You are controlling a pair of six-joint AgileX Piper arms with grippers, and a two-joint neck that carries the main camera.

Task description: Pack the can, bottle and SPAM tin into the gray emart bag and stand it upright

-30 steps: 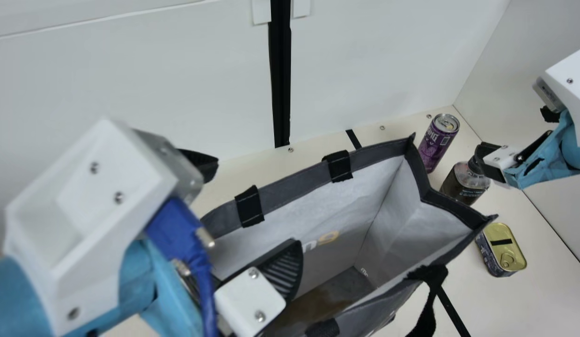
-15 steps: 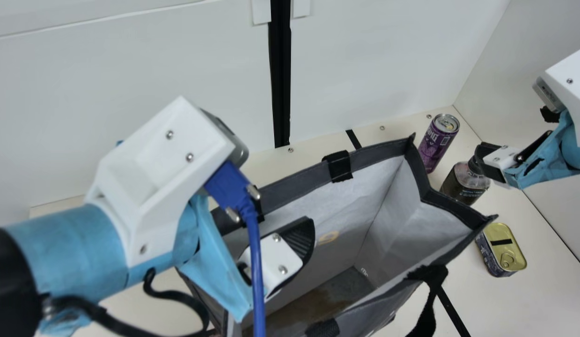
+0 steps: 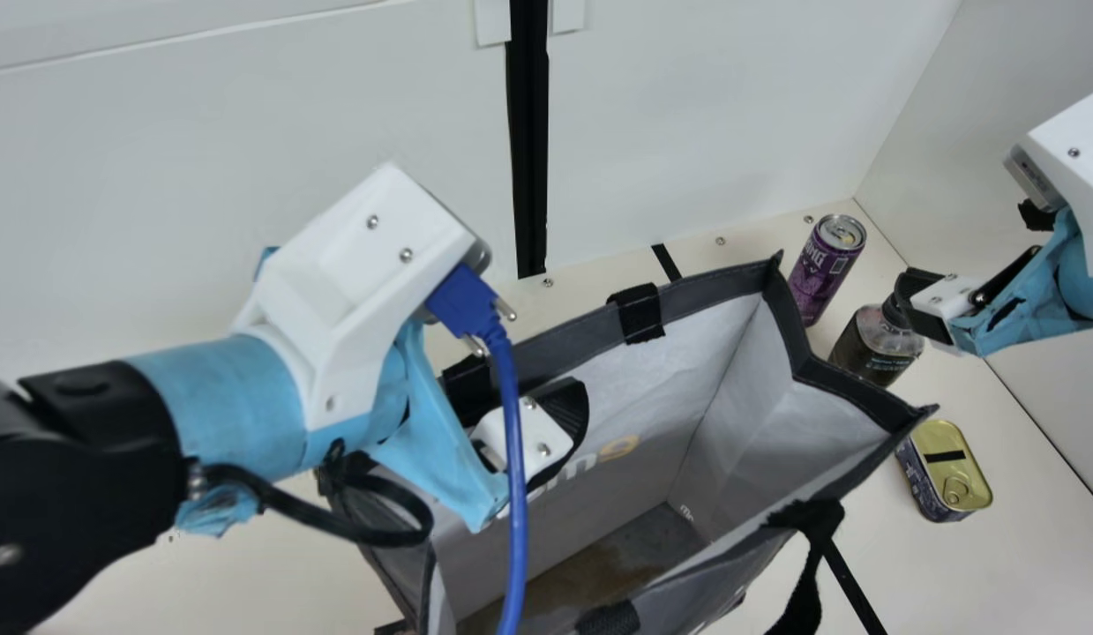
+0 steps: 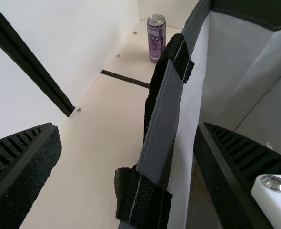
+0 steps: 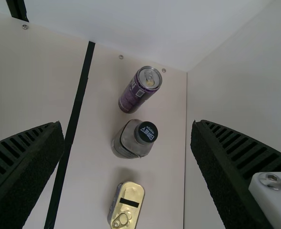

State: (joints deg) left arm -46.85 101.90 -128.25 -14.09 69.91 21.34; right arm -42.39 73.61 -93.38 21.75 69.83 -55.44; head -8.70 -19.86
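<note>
While the one gray emart bag (image 3: 714,291) stands open-mouthed on the cream surface (image 3: 996,573), the three goods are outside it in the main view. The single purple can (image 3: 824,273) stands between its one and two o'clock, the single dark bottle (image 3: 877,348) stands at two, and the single SPAM tin (image 3: 947,472) lies lid up at three, ring pull showing. The bottle sits between can and tin, just beside the can.

At the bag's ten o'clock is the left gripper (image 3: 564,414), its fingers wide apart; in the left wrist view the bag's rim runs between them, one finger outside and one over the mouth. Whether either brushes the cloth, I cannot tell.

Over toward two o'clock, past the bottle, the right gripper (image 3: 974,256) is also wide apart, with can, bottle and tin all seen below it in its wrist view.

The left arm (image 3: 228,388) comes in from between eight and nine o'clock, gripper angled down; the right arm (image 3: 1084,291) enters near three, bent downward.

Two black loops (image 3: 639,313) sit on the bag's far rim, and one black strap (image 3: 806,564) hangs at its four o'clock.
</note>
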